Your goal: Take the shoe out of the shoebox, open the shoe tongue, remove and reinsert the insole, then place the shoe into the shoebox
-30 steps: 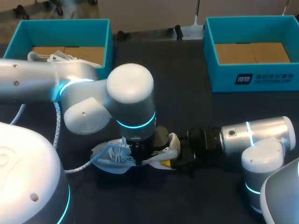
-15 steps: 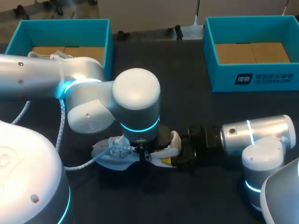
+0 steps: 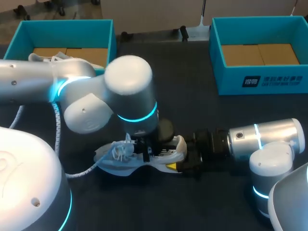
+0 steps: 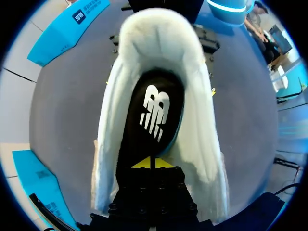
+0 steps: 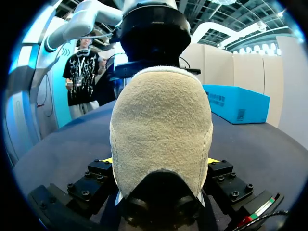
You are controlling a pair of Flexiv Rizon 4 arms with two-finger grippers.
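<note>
The shoe (image 3: 111, 162) was located on the dark table (image 3: 192, 106), upright on its sole, outside both teal shoeboxes. One shoebox (image 3: 67, 23) was positioned at the far left of the table and a second shoebox (image 3: 260, 79) at the far right, both well apart from the shoe.

The left gripper (image 3: 144, 151) was positioned directly above the shoe, pointing down into its opening. In the left wrist view, the black insole (image 4: 151, 110) was seen lying inside the shoe (image 4: 202, 139), surrounded by the pale lining. The yellow tips of the left gripper (image 4: 151, 162) were seen pressed together at the near end of the insole. Whether anything was pinched between them could not be determined.

The right gripper (image 3: 183, 161) was placed at the heel end of the shoe. In the right wrist view, the heel of the shoe (image 5: 161, 120) was seen clamped by the right gripper (image 5: 161, 161), one finger against each side.
</note>
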